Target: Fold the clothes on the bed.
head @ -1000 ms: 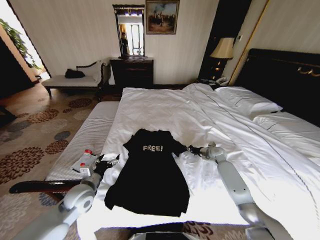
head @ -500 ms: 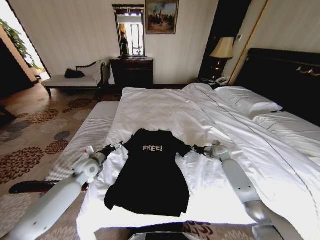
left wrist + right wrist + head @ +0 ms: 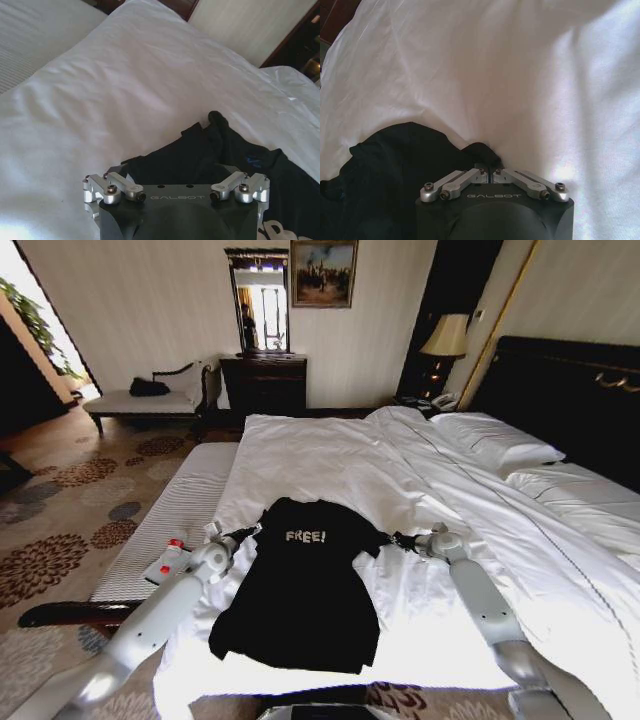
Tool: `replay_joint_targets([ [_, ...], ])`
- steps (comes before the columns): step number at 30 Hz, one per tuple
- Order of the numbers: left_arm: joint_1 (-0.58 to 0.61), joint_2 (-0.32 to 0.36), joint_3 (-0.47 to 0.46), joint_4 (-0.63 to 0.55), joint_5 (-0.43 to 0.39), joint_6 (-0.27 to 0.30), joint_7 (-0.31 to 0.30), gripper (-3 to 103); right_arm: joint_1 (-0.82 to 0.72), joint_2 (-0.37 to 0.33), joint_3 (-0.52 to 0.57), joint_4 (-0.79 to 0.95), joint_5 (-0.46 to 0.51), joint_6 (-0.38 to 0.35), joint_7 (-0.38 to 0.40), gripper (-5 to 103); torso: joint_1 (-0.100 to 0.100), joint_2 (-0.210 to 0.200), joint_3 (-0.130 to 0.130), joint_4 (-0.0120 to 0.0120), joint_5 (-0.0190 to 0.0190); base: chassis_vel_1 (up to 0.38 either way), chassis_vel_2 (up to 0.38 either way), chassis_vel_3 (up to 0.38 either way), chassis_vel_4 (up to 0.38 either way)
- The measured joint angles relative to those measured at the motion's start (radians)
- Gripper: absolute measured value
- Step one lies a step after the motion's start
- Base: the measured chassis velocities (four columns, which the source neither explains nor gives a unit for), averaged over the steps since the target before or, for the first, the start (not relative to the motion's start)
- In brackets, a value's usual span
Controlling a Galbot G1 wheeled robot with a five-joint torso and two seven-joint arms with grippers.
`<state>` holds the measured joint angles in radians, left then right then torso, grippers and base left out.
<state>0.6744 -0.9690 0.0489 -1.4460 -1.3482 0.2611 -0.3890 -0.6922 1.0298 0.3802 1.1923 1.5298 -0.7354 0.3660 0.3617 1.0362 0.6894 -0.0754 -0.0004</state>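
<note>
The black T-shirt [image 3: 300, 585] with white "FREE!" lettering lies flat near the foot of the white bed [image 3: 330, 455], collar toward the far wall. My left gripper [image 3: 243, 534] sits at the shirt's left sleeve; in the left wrist view its jaws stand spread, open, with the black sleeve [image 3: 200, 150] just ahead of it. My right gripper [image 3: 397, 539] is at the opposite sleeve. In the right wrist view that gripper [image 3: 487, 167] is shut on the sleeve's black edge [image 3: 480, 150], low on the sheet.
A grey-striped bench [image 3: 175, 505] runs along the bed's left side and carries a small white device with red caps [image 3: 167, 562]. Pillows [image 3: 495, 445] and a dark headboard [image 3: 570, 395] are at the right. A dresser [image 3: 263, 383] and a chaise [image 3: 150, 400] stand by the far wall.
My left arm has swung from over the bench inward and forward to the shirt's left sleeve. My right gripper has shifted slightly outward, drawing the right sleeve with it.
</note>
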Motion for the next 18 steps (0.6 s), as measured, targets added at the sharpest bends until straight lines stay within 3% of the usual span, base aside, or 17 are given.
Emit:
replay_joint_targets([
  [18,-0.021,-0.046,-0.008,0.089,0.009,0.003,-0.018,90,-0.008,-0.006,0.008,0.005,-0.01,0.0,-0.001,1,0.0,0.0,0.0,-0.0003,-0.0001,0.0,0.0,0.0,0.0],
])
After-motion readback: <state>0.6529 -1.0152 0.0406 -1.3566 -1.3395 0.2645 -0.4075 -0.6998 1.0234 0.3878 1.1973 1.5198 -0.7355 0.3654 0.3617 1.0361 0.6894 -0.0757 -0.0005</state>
